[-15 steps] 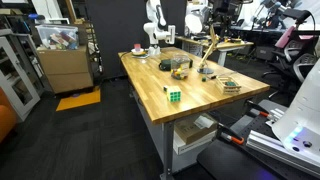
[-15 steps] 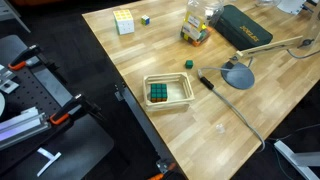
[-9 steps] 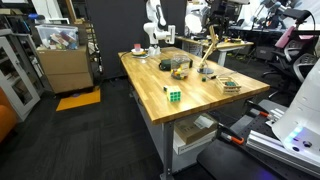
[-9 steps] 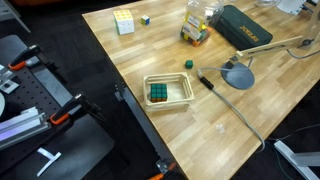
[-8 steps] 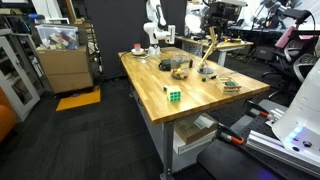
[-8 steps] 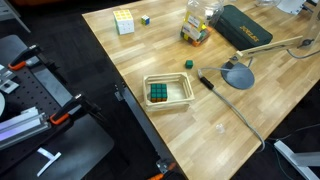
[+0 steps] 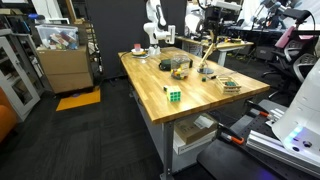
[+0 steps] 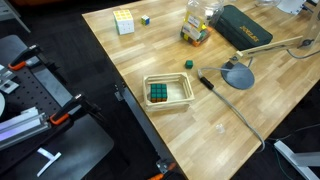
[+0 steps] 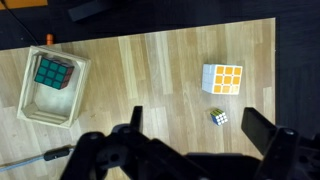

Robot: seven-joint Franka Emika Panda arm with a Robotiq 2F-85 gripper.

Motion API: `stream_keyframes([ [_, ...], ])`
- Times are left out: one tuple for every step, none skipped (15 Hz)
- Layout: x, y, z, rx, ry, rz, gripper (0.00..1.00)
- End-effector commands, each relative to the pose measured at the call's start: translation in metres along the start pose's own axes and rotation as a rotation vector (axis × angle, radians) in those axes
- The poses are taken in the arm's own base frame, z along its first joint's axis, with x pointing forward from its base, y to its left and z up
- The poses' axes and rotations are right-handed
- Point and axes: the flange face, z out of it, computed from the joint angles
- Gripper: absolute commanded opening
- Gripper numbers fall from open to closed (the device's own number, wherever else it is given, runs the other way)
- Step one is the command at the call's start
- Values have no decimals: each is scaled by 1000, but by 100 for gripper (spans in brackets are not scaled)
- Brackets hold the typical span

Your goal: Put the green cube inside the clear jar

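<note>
The small green cube [image 8: 187,64] lies on the wooden table [image 8: 200,120], just beyond a wooden tray [image 8: 167,92] that holds a dark green puzzle cube. A see-through jar [image 8: 196,12] seems to hold something colourful at the far side; it is small and hard to make out. In the wrist view my gripper [image 9: 200,135] is open and empty, high above the table. Below it are the tray [image 9: 30,105], a white and yellow puzzle cube [image 9: 222,78] and a tiny puzzle cube [image 9: 217,117]. The green cube and the jar do not show in the wrist view.
A dark green case [image 8: 245,27] and a desk lamp [image 8: 237,75] with its cable stand on the table. A pale puzzle cube [image 8: 124,21] and a tiny cube [image 8: 145,20] sit near the table's edge. Carts and chairs surround the table [image 7: 190,95].
</note>
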Motion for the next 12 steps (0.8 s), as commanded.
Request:
stream_keyframes([
  [13, 4, 7, -29, 15, 24, 100],
  [23, 9, 12, -39, 24, 44, 100],
  [32, 14, 17, -54, 39, 67, 100],
  [45, 20, 21, -72, 59, 99, 100],
  [56, 27, 25, -87, 78, 131, 100],
  [69, 35, 28, -110, 104, 167, 100],
  [83, 42, 31, -120, 127, 210, 100],
  [95, 48, 34, -129, 144, 250, 100],
  [104, 54, 38, -138, 152, 288, 100],
  [88, 50, 37, -119, 137, 232, 100],
  [94, 53, 42, -124, 134, 243, 100],
  [95, 53, 45, -126, 129, 242, 100],
])
